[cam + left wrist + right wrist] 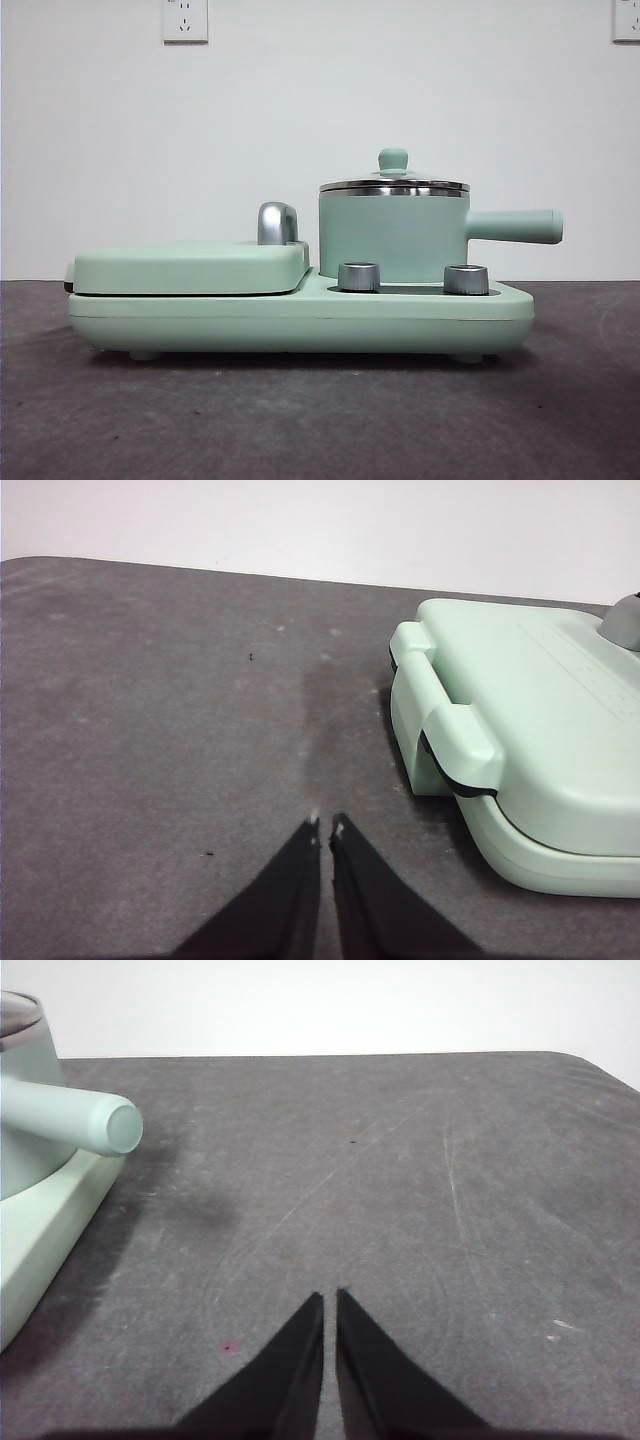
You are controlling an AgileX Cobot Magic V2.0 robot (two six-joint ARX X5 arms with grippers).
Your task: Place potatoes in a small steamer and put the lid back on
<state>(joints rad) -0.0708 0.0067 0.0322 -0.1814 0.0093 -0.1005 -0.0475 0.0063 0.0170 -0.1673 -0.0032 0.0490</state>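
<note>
Mint-green small steamer [394, 238] — steel rim, mint-knobbed lid [393, 172] — on dark grey table [300, 420].

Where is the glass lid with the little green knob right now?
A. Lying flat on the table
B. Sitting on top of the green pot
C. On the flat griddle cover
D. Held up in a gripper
B. In the front view the lid rests on the steel rim of the small steamer, knob upward, with neither gripper near it.

Wall [320, 110]: plain white, evenly lit.
Sockets: one [185, 20] upper left, another [626, 20] at right edge.
Table [300, 420]: dark grey, scuffed.
</note>
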